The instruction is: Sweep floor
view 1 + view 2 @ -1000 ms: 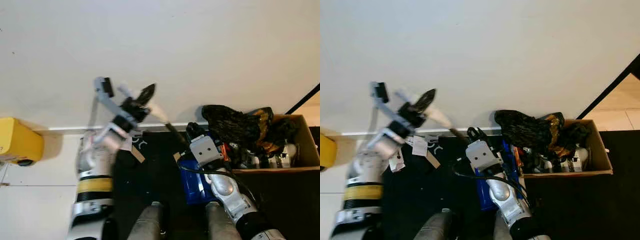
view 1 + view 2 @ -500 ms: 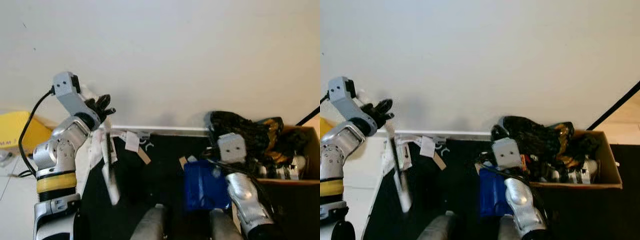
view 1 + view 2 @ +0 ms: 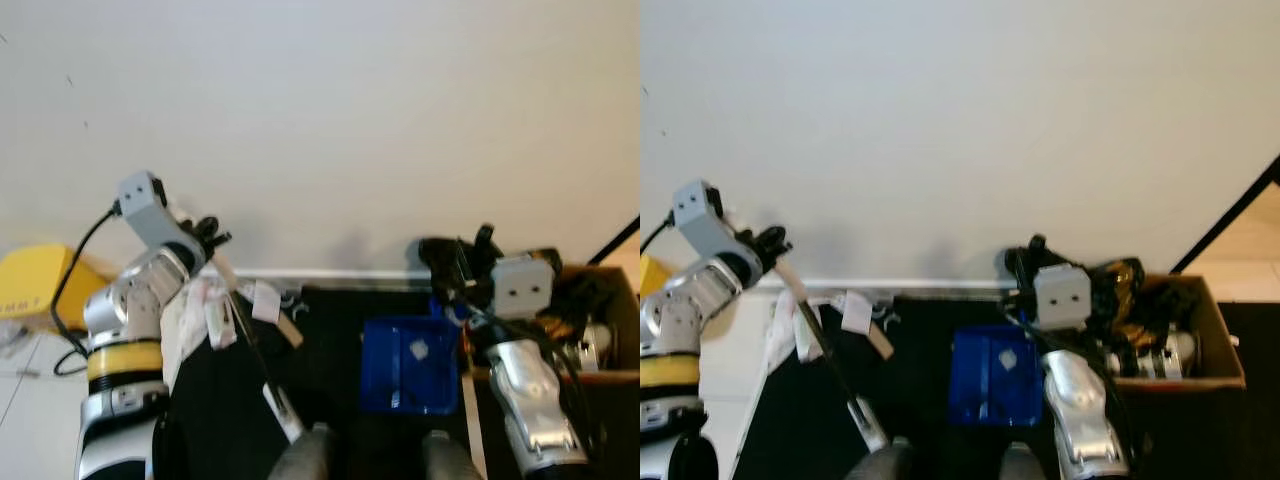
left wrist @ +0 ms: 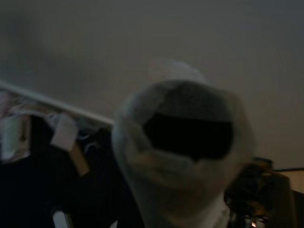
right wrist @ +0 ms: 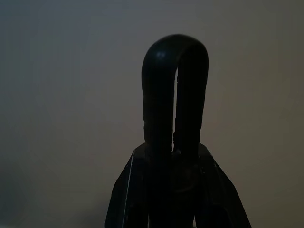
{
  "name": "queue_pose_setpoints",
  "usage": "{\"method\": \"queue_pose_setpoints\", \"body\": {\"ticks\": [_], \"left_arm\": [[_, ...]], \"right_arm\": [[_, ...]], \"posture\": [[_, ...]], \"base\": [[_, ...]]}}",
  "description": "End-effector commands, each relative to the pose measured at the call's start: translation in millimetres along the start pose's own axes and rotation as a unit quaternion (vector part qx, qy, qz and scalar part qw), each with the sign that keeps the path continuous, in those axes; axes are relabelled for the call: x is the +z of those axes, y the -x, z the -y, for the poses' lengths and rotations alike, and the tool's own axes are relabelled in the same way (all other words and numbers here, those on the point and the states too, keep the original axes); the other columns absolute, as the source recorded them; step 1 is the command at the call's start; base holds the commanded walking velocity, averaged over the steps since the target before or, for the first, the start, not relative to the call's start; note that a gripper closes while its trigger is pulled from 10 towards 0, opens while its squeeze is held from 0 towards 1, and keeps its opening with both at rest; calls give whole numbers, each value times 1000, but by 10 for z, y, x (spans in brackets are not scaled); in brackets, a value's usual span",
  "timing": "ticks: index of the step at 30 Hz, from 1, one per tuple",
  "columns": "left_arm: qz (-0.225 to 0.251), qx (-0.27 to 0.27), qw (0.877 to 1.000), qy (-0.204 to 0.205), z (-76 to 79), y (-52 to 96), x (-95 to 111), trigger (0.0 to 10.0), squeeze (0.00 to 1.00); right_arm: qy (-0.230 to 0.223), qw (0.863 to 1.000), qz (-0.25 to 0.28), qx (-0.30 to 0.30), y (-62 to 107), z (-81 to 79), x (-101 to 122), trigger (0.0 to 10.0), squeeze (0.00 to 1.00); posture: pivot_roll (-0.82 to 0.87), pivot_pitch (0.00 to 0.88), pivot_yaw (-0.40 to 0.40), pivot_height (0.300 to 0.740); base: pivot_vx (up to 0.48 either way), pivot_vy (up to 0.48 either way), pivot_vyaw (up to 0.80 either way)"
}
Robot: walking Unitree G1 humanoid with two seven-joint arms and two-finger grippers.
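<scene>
Both eye views look forward and down from the head toward a pale wall [image 3: 330, 120] and the dark floor at its foot, the right eye set slightly aside; they share the blue dustpan [image 3: 408, 365] and the cardboard box [image 3: 1200, 340]. The left wrist camera sits very close behind a pale hollow handle end [image 4: 183, 152], facing the same wall and baseboard. The right wrist camera looks along its tool [image 5: 175, 109] at bare wall
</scene>
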State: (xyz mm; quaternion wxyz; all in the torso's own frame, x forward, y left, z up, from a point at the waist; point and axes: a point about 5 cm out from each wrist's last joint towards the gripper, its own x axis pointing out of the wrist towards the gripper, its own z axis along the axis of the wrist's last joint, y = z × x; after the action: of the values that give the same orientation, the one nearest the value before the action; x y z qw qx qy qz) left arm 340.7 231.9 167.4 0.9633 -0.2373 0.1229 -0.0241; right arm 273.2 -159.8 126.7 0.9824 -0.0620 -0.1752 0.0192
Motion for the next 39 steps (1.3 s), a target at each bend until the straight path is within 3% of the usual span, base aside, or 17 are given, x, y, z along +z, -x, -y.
{"method": "queue_pose_setpoints", "body": {"ticks": [1, 3, 5, 6, 11, 19, 28, 39], "left_arm": [[6, 5, 1000, -22, 25, -32, 12, 10000, 0], [11, 6, 999, -40, 47, -54, 25, 10000, 0], [26, 1, 996, -88, 130, -108, 20, 10000, 0], [26, 1, 996, -88, 130, -108, 20, 10000, 0], [11, -37, 989, -146, 306, -128, -211, 10000, 0], [-9, -38, 984, -176, 359, -159, -446, 10000, 0], [23, -79, 984, -161, 470, -168, -421, 10000, 0], [37, -91, 979, -177, 565, -169, -429, 10000, 0]], "right_arm": [[-35, 999, 9, -12, -44, -20, 83, 10000, 0], [-48, 999, 8, -20, -66, -11, 101, 10000, 0], [-100, 993, 13, -55, -174, 26, 161, 10000, 0], [-100, 993, 13, -55, -174, 26, 161, 10000, 0], [-133, 988, 36, -65, -350, 26, 326, 10000, 0], [-143, 987, 62, -42, -467, -13, 523, 10000, 0], [-152, 987, 47, -21, -436, -70, 495, 10000, 0], [-151, 987, 51, -19, -441, -35, 552, 10000, 0]], "posture": [[49, 29, 150, 740], [50, 28, 151, 740], [55, 25, 152, 740], [55, 25, 152, 740], [55, 23, 148, 740], [48, 17, 129, 740], [32, 19, 122, 740], [10, 60, 119, 740]], "base": [[0, 0, 0], [0, 0, 0], [0, 0, 0], [0, 0, 0], [0, 0, 0], [0, 0, 0], [0, 0, 0], [0, 0, 0]]}}
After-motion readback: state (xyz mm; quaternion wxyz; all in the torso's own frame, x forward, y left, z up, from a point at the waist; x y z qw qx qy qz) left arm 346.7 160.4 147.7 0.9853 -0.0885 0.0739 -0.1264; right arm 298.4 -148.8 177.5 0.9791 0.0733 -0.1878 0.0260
